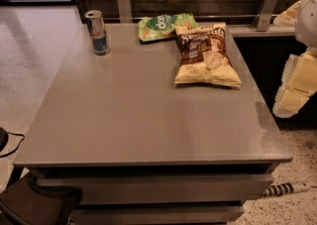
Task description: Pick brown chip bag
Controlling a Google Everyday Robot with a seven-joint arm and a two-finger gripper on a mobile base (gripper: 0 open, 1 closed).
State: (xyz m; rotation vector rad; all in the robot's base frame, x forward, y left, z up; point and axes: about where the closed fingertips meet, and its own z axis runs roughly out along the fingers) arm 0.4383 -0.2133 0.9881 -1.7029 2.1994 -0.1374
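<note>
**Bag lay to the left of the gripper, long axis running front to back**

Your gripper (293, 99) hung off the right edge of the grey table (124, 120), out past the tabletop and beside its dark side panel. Whether it was released or clenched, you could not have told from this view (nothing was in its grasp, as far as could be seen). The brown chip bag (205, 55) lay flat on the table's far right part, so it sat to the gripper's left and a little farther back, with bare tabletop and the table edge between them.

The bag's long axis ran roughly from the back of the table toward the front, its lettered top end at the far side and its pale lower seam nearest you. Its top left corner met the green snack bag (166, 26), which lay across the back. The can (98, 33) stood upright well apart at the far left.

In my judgement, your coming move called for a sideways reach to the left over the table edge, then a descent across the bag's short width, away from the green one.
</note>
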